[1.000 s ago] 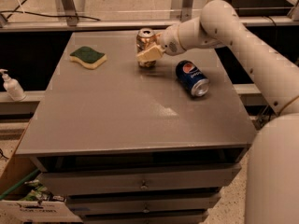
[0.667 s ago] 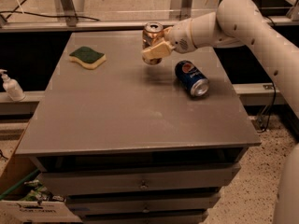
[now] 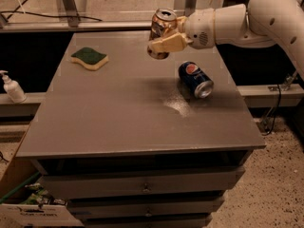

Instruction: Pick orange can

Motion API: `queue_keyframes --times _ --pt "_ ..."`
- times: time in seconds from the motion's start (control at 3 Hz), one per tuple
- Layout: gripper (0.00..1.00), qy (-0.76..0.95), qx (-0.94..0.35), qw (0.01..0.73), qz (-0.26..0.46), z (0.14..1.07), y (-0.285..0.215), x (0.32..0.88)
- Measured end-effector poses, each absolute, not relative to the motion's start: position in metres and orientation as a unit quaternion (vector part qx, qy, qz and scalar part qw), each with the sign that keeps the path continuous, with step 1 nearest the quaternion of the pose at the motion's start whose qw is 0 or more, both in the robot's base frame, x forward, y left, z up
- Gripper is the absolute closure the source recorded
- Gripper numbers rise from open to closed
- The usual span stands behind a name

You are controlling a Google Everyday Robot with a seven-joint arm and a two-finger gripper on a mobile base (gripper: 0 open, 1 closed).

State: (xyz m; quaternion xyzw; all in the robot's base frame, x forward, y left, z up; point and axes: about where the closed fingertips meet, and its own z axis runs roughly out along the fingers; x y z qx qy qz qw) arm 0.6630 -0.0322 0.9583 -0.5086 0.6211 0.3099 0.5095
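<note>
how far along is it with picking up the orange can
Done: the gripper is shut on the orange can, and the can looks lifted off the table, upright. In hand: holding it over the far side. Left: little, perhaps raising it clear of the blue Pepsi can lying on its side nearby.

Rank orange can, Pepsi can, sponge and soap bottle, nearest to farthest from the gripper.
1. orange can, held in the gripper above the table.
2. Pepsi can, lying beside, right.
3. sponge, left on the table.
4. soap bottle, off-table, far left.
</note>
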Motion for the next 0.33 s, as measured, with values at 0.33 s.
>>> queue_keyframes --times 0.33 --pt "1.0 0.621 -0.509 0.509 0.31 0.9582 -0.0321 0.663"
